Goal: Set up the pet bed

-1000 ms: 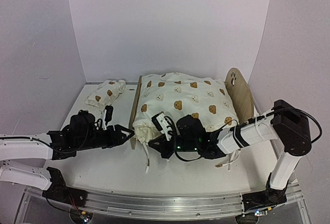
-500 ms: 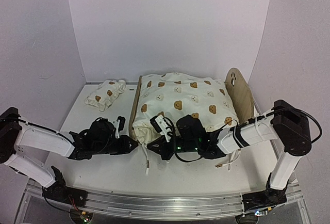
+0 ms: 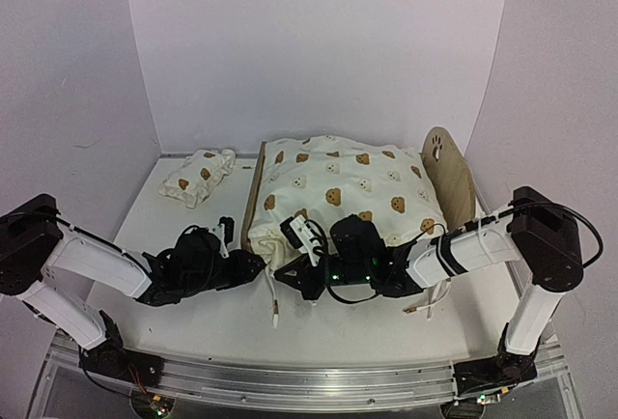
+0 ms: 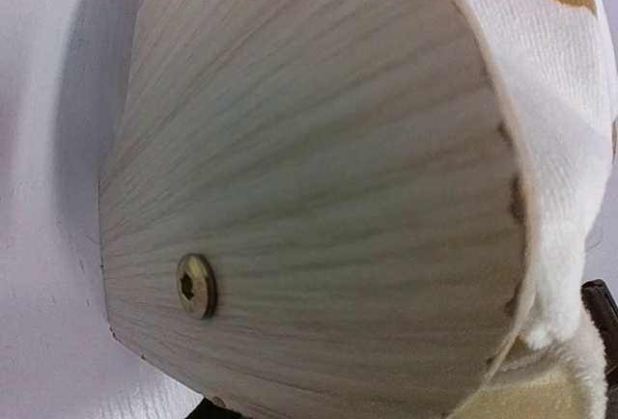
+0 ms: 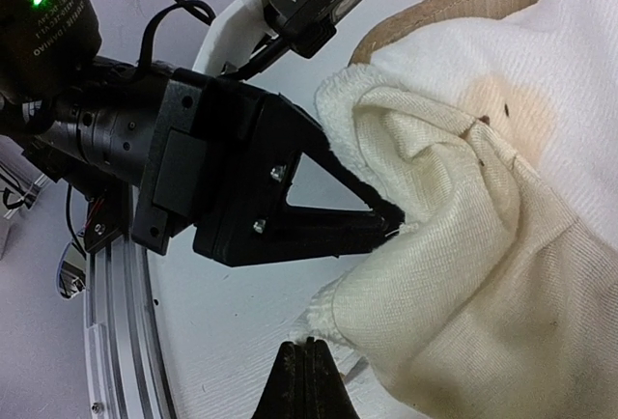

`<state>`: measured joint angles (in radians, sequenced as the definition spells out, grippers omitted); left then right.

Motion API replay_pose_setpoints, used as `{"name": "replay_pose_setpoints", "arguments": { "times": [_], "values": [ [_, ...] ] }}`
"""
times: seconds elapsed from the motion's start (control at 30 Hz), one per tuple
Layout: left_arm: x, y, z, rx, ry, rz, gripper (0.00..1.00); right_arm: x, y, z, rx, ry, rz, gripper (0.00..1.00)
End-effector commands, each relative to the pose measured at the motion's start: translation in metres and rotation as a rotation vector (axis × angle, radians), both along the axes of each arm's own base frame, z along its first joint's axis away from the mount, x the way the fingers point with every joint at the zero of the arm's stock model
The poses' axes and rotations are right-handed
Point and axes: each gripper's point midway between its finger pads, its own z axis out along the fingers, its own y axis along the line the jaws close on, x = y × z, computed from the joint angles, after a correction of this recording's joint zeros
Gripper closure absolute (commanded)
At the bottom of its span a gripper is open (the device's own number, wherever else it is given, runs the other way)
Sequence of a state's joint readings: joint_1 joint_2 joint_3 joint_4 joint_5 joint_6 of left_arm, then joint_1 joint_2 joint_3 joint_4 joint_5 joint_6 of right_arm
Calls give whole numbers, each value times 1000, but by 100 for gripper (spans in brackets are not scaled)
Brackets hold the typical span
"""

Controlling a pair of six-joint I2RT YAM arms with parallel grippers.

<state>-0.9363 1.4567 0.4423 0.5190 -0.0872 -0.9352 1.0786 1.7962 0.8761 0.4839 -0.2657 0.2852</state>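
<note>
Right wrist view: cushion (image 5: 483, 274) seating on pet bed (image 3: 446, 173); right hand (image 5: 307, 369) closed on cushion cover; left hand (image 5: 386, 218) grip unclear; corner likely needs tucking.

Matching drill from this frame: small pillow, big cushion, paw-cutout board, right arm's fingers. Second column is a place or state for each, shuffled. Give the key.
Column 1
1. small pillow
2. big cushion
3. paw-cutout board
4. right fingers

Column 2
A. shut, at the cushion's near-left corner
B. upright at the bed's right end
C. off the bed, back left
D. lying on top of the pet bed

Pairs: 1-C, 2-D, 3-B, 4-A
</note>
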Motion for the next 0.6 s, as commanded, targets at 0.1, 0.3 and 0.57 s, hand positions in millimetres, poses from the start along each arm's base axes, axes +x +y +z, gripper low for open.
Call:
{"name": "replay_pose_setpoints", "arguments": {
  "times": [0.1,0.3,0.57],
  "values": [
    [14,0,18,-59,-54,87,74,-2,10,38,99,-52,25,100],
    [21,11,19,-57,-86,161,74,-2,10,40,109,-53,27,100],
    [28,7,21,-56,-97,182,72,-4,9,40,110,-51,28,100]
  ]
}}
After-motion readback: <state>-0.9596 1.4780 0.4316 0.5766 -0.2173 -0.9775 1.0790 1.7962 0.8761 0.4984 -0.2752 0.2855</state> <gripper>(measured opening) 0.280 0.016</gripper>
